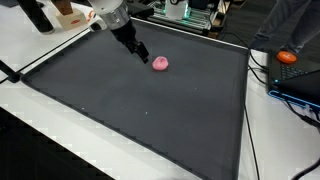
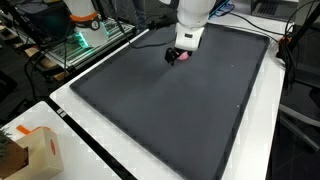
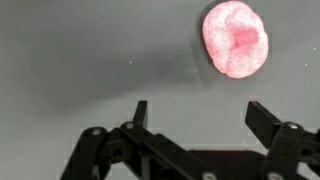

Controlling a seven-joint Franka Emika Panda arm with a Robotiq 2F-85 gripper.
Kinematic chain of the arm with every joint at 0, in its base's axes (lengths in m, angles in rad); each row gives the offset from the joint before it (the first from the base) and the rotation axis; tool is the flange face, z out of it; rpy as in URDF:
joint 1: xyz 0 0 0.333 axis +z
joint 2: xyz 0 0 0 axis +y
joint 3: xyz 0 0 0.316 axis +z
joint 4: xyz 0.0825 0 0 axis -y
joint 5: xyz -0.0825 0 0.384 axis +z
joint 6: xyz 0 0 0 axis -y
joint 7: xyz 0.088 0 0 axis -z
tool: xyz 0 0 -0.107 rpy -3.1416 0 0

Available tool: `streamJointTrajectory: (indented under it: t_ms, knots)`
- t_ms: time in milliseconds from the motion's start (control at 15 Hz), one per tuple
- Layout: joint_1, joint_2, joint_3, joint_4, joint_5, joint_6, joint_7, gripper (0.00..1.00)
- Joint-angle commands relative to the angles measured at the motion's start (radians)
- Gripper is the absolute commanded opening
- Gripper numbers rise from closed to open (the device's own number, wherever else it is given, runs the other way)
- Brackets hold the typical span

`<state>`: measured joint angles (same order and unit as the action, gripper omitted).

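Pincer (image 3: 198,108) hovering wide open, gripping nothing. Small round pink spongy-looking lump (image 3: 235,38) lying on dark grey matted surface (image 1: 150,110), far part, just ahead of the pincer, offset right in wrist view, not touching.

Judging step: approach before grasp. Next move calling for centring jaws over lump, then lowering.

Ball (image 1: 160,63) on mat (image 1: 150,115), just beside claw (image 1: 144,57), w/ gap.
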<state>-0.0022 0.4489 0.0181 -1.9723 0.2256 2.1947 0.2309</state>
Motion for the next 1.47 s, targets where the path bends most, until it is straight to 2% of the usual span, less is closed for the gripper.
streamJointTrajectory:
  t_ms: [0,667,1200,1267,1333,1400]
  knots:
    - [-0.011,-0.083,-0.015,-0.132,0.105,0.08,0.084,1.0]
    - [-0.008,-0.184,-0.027,-0.321,0.351,0.261,0.312,1.0]
    - [-0.007,-0.226,-0.027,-0.386,0.425,0.275,0.313,1.0]
    - [-0.02,-0.233,-0.017,-0.382,0.439,0.24,0.251,1.0]
    - [-0.007,-0.195,-0.03,-0.345,0.402,0.25,0.301,1.0]
    - [-0.007,-0.2,-0.029,-0.347,0.407,0.248,0.29,1.0]
